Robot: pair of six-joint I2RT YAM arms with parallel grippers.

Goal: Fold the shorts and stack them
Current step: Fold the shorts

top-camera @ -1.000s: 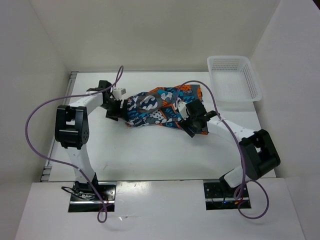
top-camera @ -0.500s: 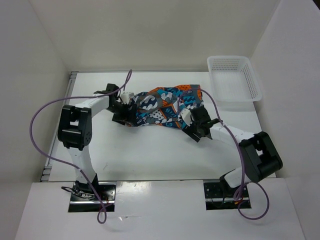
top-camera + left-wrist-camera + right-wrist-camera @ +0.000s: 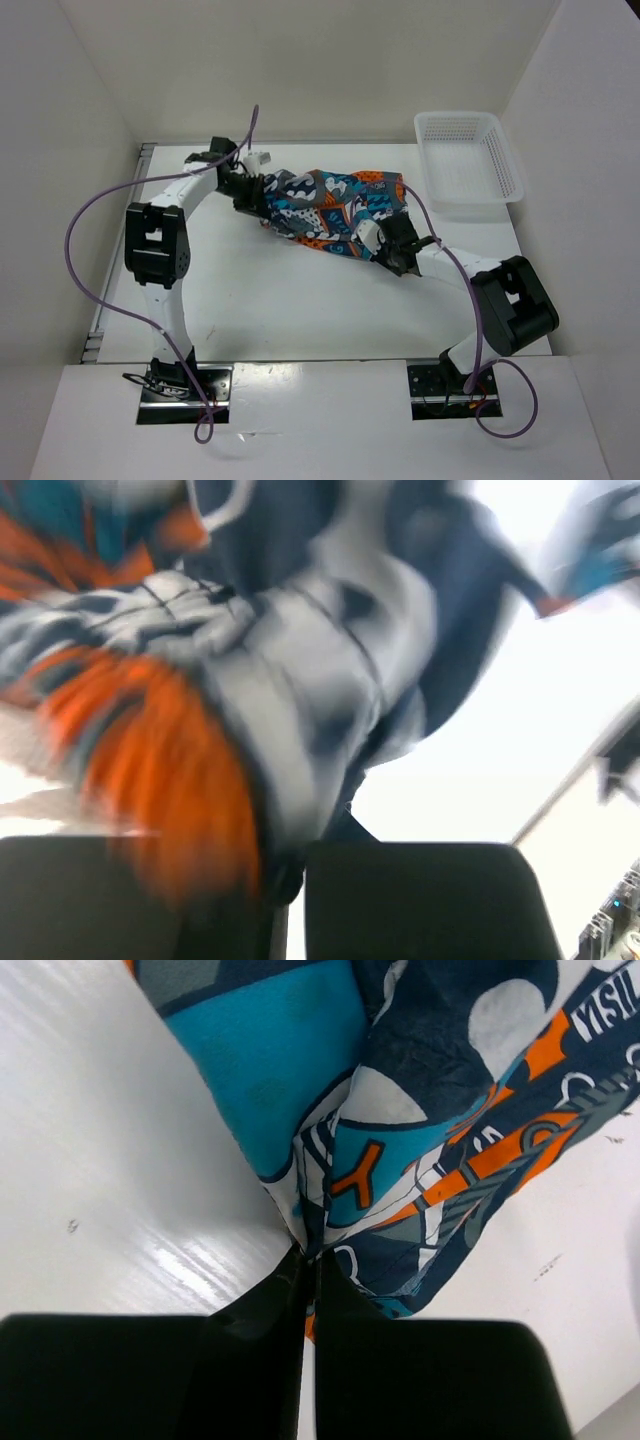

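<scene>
The shorts (image 3: 330, 205) lie bunched just past the middle of the table (image 3: 300, 300). The left gripper (image 3: 252, 188) is clamped on their 9 o'clock end, and the right gripper (image 3: 385, 243) pinches their 5 o'clock hem. A white basket (image 3: 468, 160) sits near at 2 o'clock. A purple cable (image 3: 415, 205) crosses their right edge.

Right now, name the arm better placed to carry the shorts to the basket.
Right, probably: the right gripper is shut on the shorts' right end, nearer the basket than the left gripper, which pinches the far left end.
</scene>
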